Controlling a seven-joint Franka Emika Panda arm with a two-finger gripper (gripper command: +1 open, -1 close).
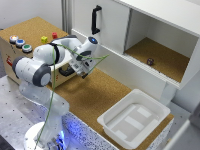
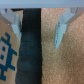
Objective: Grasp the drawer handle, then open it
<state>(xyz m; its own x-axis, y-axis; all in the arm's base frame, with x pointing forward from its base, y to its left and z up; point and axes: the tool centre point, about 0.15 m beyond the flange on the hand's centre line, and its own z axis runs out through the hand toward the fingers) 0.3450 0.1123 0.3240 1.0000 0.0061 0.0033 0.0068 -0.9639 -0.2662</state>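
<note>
Outwardly, the exterior view shows the white Panda arm folded at the elbow, its base on the perforated metal plate at the near left corner, the forearm reaching across toward the tan box (image 1: 17, 52) with coloured buttons (image 1: 20, 43) on top. The pincer (image 1: 82, 74) points down and slightly sideways, just beside the box's front face at its right end. The drawer handle (image 1: 66, 71), a short black bar, sits on the tan drawer (image 1: 64, 64) front directly beneath the wrist; part of it is hidden by the hand, and whether a finger touches it cannot be told from this view. To the exterior view's right of the pincer the cork-covered bench (image 1: 100, 92) lies open up to the white plastic bin (image 1: 134, 119), which stands at the near right edge and holds nothing visible. Behind, the large white cabinet (image 1: 150, 35) stands along the far edge with its long black door handle (image 1: 95, 19) upright; its open compartment has a cork floor carrying one small dark object (image 1: 150, 61).

Next, the wrist view: the pincer (image 2: 37, 30) is spread, its two pale fingers (image 2: 60, 29) well apart. Between them runs a dark band, probably the handle or a gap, blurred; neither finger visibly touches it. One side shows the tan box face with a blue pixel figure (image 2: 7, 46), the other bare cork.
</note>
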